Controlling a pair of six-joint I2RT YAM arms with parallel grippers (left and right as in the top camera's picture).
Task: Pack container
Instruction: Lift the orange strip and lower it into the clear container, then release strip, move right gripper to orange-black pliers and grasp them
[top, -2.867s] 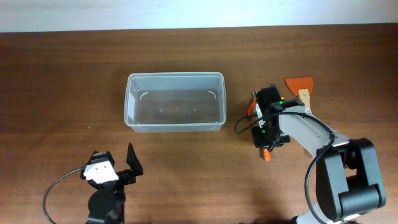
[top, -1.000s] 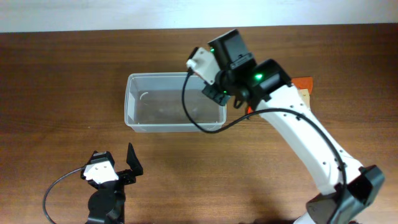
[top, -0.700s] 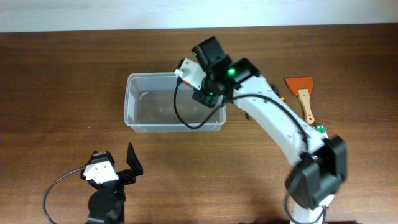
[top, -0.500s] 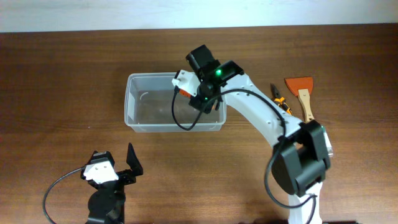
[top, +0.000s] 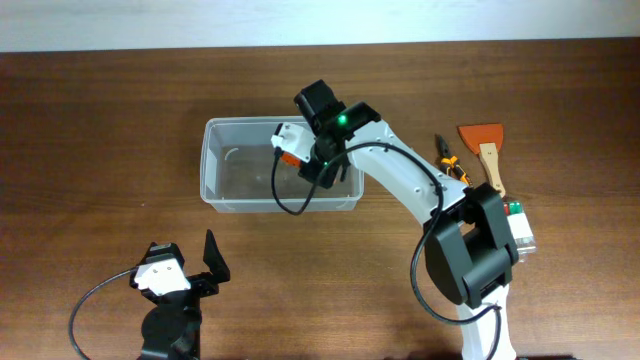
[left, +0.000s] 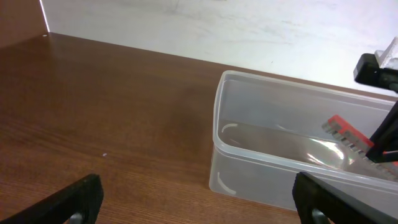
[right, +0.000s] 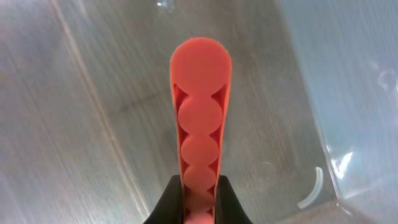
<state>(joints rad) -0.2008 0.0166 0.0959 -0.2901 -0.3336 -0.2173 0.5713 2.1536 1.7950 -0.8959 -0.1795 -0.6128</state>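
The clear plastic container (top: 215, 170) stands at the table's middle; it also shows in the left wrist view (left: 261, 168) and fills the right wrist view (right: 323, 81). My right gripper (top: 312, 160) is over its right end, shut on an orange-red tool handle (right: 200, 124) that hangs inside the container above its floor. The tool shows red in the left wrist view (left: 345, 134) and orange in the overhead view (top: 289, 157). My left gripper (top: 190, 268) is open and empty near the table's front left, well short of the container.
An orange scraper with a wooden handle (top: 484, 150) and small orange-handled pliers (top: 449, 162) lie to the right of the container. The right arm (top: 410, 185) spans from the front right to the container.
My right gripper has lifted the orange-red tool from the table right of the container and carried it left, over the rim and into the right end. The left arm has not moved.
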